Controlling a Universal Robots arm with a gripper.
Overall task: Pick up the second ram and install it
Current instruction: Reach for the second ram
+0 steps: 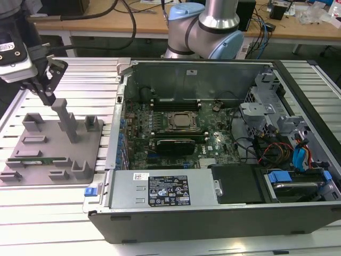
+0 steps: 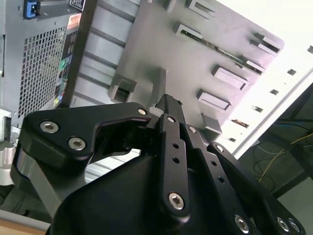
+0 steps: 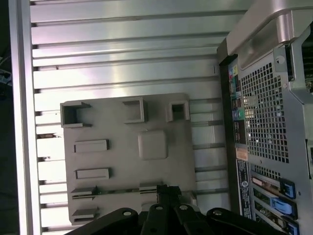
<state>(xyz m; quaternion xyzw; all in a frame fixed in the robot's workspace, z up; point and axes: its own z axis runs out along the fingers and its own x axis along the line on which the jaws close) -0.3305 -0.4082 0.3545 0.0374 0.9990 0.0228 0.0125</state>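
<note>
The second ram (image 1: 40,160) is a thin green stick lying flat in end holders near the front of the grey fixture plate (image 1: 93,141), at the exterior view's left. It also appears as a narrow strip in both wrist views (image 3: 117,190) (image 2: 217,47). My gripper (image 1: 49,97) hangs above the back of the plate, close to its tall post (image 1: 67,120) and well apart from the stick. Its black fingers look shut with nothing held in both wrist views (image 2: 167,102) (image 3: 166,188).
The open computer case (image 1: 213,218) lies at the exterior view's right of the plate, its wall close beside it. Inside are the CPU socket (image 1: 181,121) and black memory slots (image 1: 173,103). Ribbed aluminium table (image 3: 122,54) surrounds the plate. Several grey blocks stand on it.
</note>
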